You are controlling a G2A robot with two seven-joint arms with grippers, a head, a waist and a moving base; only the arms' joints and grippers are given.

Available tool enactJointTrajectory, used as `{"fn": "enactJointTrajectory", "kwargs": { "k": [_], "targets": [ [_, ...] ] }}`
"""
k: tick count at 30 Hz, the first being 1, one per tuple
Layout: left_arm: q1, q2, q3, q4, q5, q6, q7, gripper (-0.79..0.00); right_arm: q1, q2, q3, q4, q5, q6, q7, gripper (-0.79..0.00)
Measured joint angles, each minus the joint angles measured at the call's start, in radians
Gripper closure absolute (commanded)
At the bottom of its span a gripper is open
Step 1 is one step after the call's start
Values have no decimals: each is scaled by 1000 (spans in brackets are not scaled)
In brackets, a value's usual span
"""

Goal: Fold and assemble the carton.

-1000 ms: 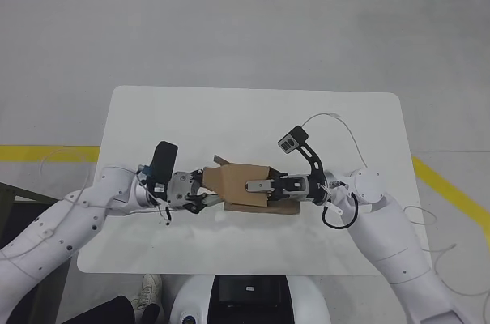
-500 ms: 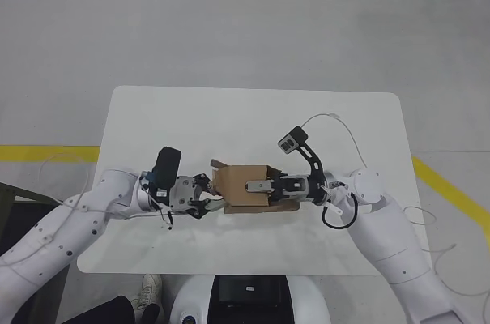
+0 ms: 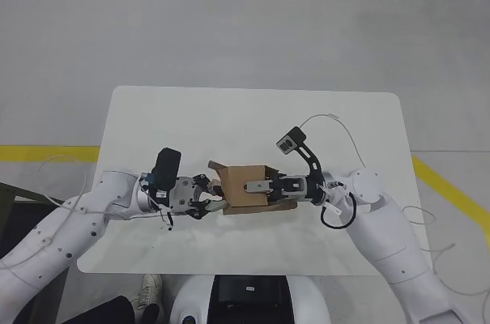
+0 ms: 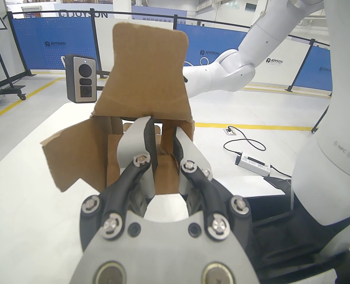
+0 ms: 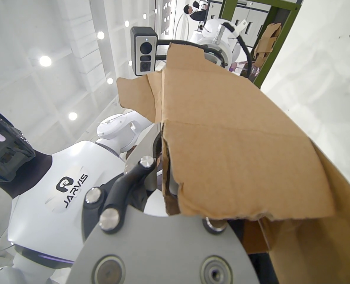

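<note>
Cardboard-brown, the carton (image 3: 243, 185) is held on its side above the middle of the white surface (image 3: 228, 121), caught between the 2 arms.

The right gripper (image 3: 259, 185) reaches over the top panel from the right end and looks clenched on that wall. In the right wrist view 1 finger (image 5: 151, 149) presses against the panel's torn edge. The other finger is hidden behind the cardboard, so the pinch is my reading, not a certainty. That hold probably serves as an anchor, keeping the carton squared and stopping it from shifting while the other end is worked.

The left gripper (image 4: 163, 140) sits at the opposite, open end. Its fingers are parted a little, gripping nothing, with their tips poked just inside the mouth. Above them the top flap (image 4: 148, 69) stands upright, and the side flap (image 4: 74, 152) splays outward, so the opening is free for the fingers to enter.

The step in hand appears to be pressing an inner flap inward at this end. None of the end flaps is closed yet, so assembly seems roughly midway. Next, the side flap needs folding across before the top one comes down. Pushing too hard could buckle the thin walls or drag the carton out of the right gripper's pinch.
</note>
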Motion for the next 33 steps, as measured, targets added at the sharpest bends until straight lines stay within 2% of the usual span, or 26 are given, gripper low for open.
{"fn": "enactJointTrajectory", "kwargs": {
  "k": [6, 11, 14, 15, 16, 17, 26, 33],
  "targets": [
    [15, 1, -19, 14, -23, 0, -1, -215, 1, -1, 4, 4, 5, -7, -6, 0],
    [25, 3, -41, 27, -37, 0, -10, -252, -6, 2, 19, 2, 7, -14, -16, 0],
    [36, 4, -63, 44, -49, 0, -9, -366, -12, 4, 29, -3, 7, -14, -17, 0],
    [41, 4, -70, 50, -53, 0, -9, -449, -14, 5, 32, -5, 7, -14, -17, 0],
    [45, 4, -79, 56, -57, 3, -9, -662, -16, 5, 35, -6, 6, -14, -17, 0],
    [52, 5, -91, 63, -60, 14, -12, -785, -18, 6, 39, -8, 6, -13, -16, 0],
    [107, 3, -170, 100, -150, 107, -44, -785, -30, 11, 51, -22, 2, -4, -6, 0],
    [107, -8, -203, 137, -272, 125, -132, -785, -31, 7, 27, -26, 6, 7, 7, 0]
  ]
}}
